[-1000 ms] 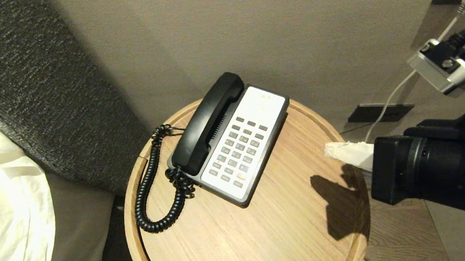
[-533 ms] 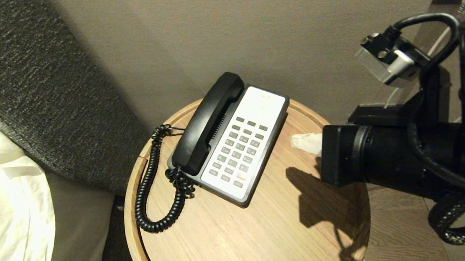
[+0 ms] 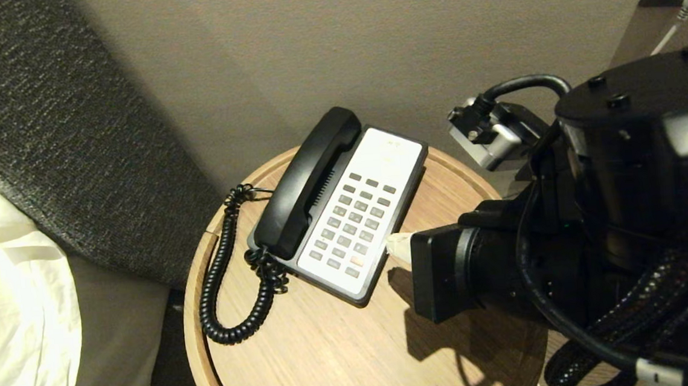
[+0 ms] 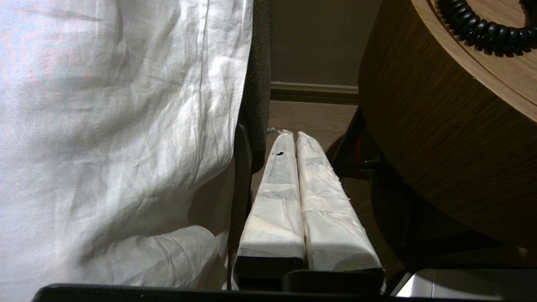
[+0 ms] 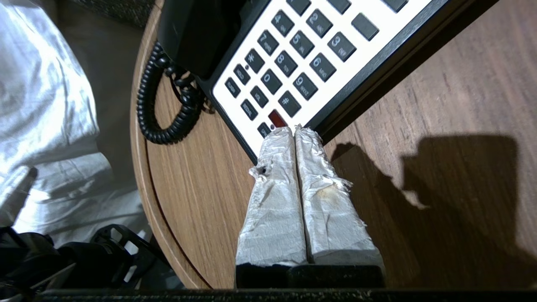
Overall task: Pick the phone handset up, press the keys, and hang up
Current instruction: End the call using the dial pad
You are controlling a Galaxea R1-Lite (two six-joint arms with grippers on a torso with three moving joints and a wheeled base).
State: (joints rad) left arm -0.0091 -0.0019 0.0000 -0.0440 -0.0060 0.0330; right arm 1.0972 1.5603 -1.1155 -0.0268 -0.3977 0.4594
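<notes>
Since the earlier frames, the right arm has been advancing from the right edge of the head view across the round wooden tabletop [image 3: 307,365], and its right gripper [image 3: 397,245] is now sitting just beside the lower right edge of the phone base [image 3: 376,215]. Beyond the tabletop's left side, white bedding [image 3: 7,313] and a dark textured headboard [image 3: 55,134] are lying against a beige wall [image 3: 370,46]. On the tabletop, the black-and-white phone base is resting at an angle, and the phone handset [image 3: 307,180] is lying seated in the cradle along the base's left side, with its coiled cord [image 3: 217,286] looping down over the wood. In the right wrist view, the tape-wrapped fingers [image 5: 277,176] are pressing together, their tips hovering at the base's lower corner by the red key [image 5: 277,118], holding nothing. The left gripper [image 4: 292,136] is hanging low between the bedding and the table's side, its fingers likewise pressed together and empty.
</notes>
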